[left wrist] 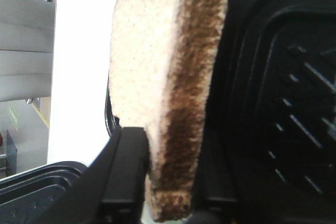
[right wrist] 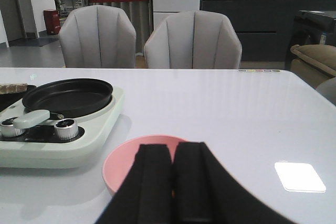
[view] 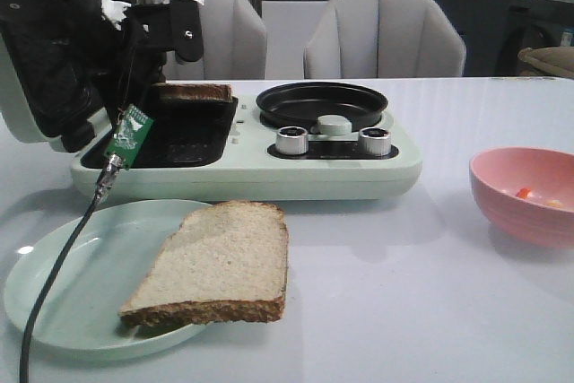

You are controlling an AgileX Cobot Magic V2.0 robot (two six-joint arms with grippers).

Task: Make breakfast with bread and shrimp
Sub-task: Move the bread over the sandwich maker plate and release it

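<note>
The left hand (left wrist: 157,182) is opening on one pale beige bread slice with brown crust (left wrist: 163,87) by its edge, above the black ribbed grill plate (view: 175,136) of the pale green breakfast machine (view: 269,163). The second bread slice (view: 215,262) lies on the pale green round plate (view: 54,293) on the white worktop (view: 404,293). The right hand (right wrist: 173,182) has its fingers pressed together, in front of the pink bowl (view: 525,195), which holds small orange shrimp pieces (view: 529,193).

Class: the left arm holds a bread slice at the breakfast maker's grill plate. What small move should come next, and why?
Probably lower and release. The left pincer is opening on the bread slice, held on edge beside the black grill plate, so it likely needs laying flat.
</note>
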